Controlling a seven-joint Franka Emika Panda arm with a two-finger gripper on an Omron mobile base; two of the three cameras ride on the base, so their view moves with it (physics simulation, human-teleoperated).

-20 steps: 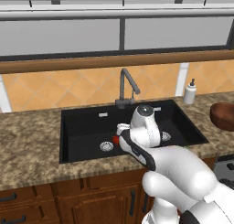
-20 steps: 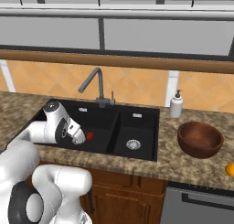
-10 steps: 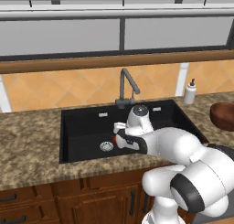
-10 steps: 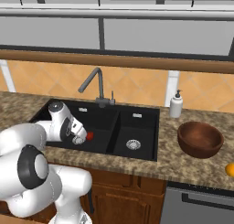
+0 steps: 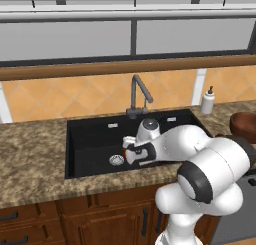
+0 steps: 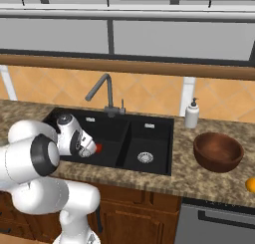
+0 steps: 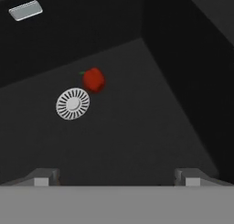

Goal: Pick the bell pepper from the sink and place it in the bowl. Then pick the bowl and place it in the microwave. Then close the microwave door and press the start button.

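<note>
Lying beside drain [image 7: 73,104], bell pepper [image 7: 93,80], stem leftward

I see a speckled brown stone worktop [image 6: 209,181] with brown wood cupboards [image 5: 35,221] under it. The wall behind has orange tiles [image 6: 149,96] and a long brown wood ledge [image 5: 100,69]. Above the ledge sits a wide grey window [image 6: 174,39]. A white soap bottle [image 6: 191,114] stands near the wall.

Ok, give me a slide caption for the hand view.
Open gripper above the sink floor, bell pepper beside the steel drain.
</note>
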